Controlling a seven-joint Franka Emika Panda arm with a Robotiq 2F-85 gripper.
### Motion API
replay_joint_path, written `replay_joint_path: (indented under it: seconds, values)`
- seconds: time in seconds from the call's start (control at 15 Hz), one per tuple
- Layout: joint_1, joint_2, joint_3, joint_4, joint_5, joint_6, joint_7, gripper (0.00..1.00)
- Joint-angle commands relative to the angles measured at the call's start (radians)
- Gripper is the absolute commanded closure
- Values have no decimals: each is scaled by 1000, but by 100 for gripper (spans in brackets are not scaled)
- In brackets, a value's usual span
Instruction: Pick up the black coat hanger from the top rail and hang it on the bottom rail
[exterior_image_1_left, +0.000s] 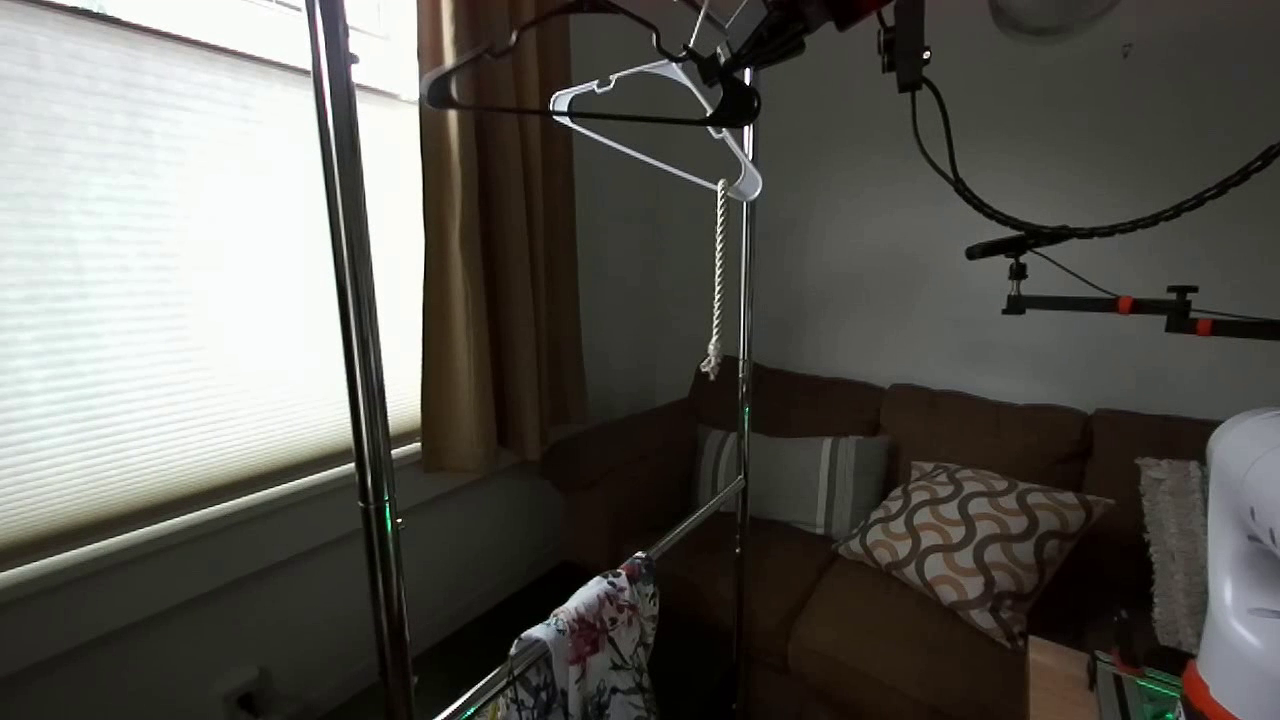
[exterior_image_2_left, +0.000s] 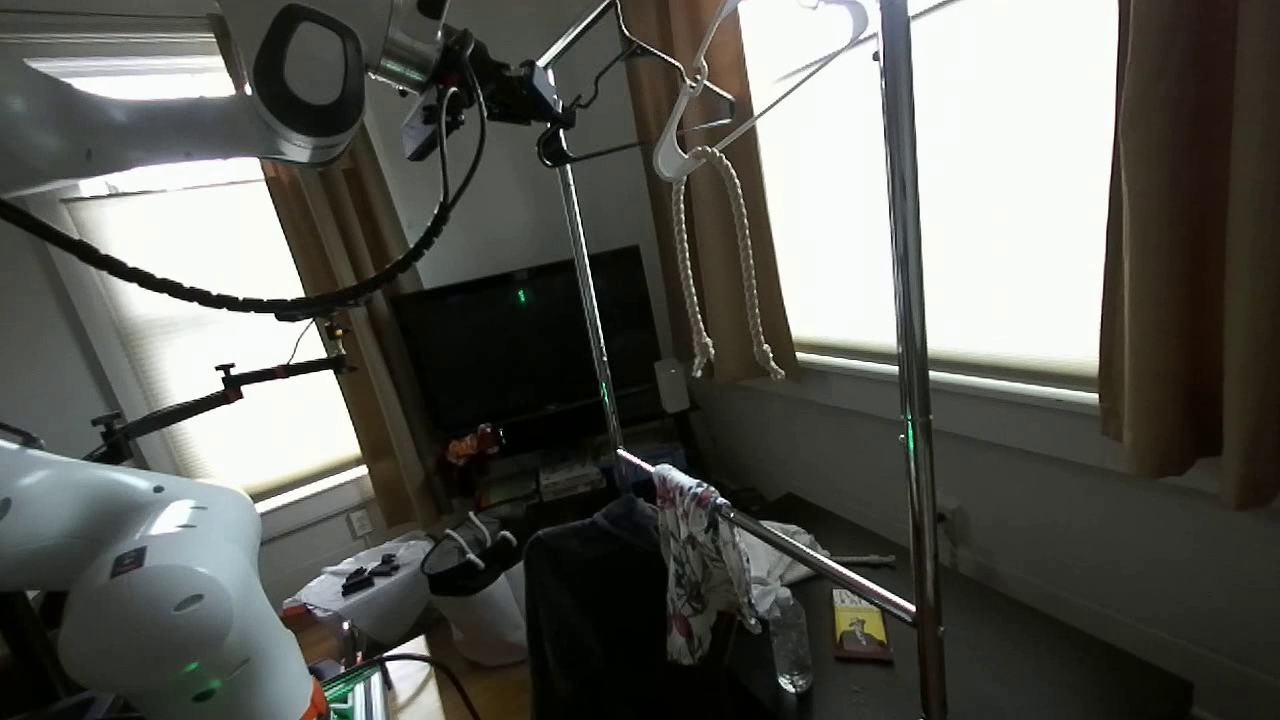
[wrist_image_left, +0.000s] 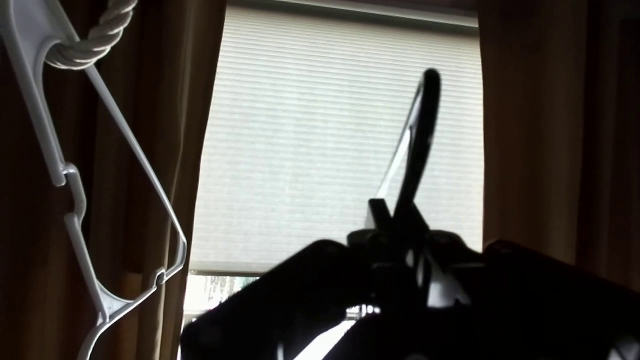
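The black coat hanger (exterior_image_1_left: 600, 117) is up at the top of the rack in both exterior views (exterior_image_2_left: 556, 150). Its hook is cut off by the frame, so I cannot tell whether it touches the rail. My gripper (exterior_image_1_left: 712, 68) is shut on one shoulder of this hanger, near its end; it also shows in an exterior view (exterior_image_2_left: 563, 113). In the wrist view the hanger (wrist_image_left: 424, 135) sticks up from between the dark fingertips (wrist_image_left: 400, 220). A piece of the top rail (exterior_image_2_left: 575, 35) shows at the upper edge. The bottom rail (exterior_image_1_left: 697, 517) runs low between the poles, also visible here (exterior_image_2_left: 830, 568).
A white hanger (exterior_image_1_left: 640, 153) with a rope (exterior_image_1_left: 719, 270) hangs close beside the black one, at left in the wrist view (wrist_image_left: 135, 145). A floral cloth (exterior_image_2_left: 705, 560) drapes over part of the bottom rail. Upright poles (exterior_image_1_left: 365, 400) stand at both ends. A dark chair (exterior_image_2_left: 600, 600) stands beneath.
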Motion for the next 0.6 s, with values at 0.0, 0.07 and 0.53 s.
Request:
replay_joint_path:
  seconds: [0.0, 0.07, 0.53]
  values:
    - [58, -37, -36, -27, 13, -20, -10, 98]
    - [90, -48, -54, -33, 33, -13, -23, 98]
    - [188, -173, -106, -117, 104, 140, -19, 98]
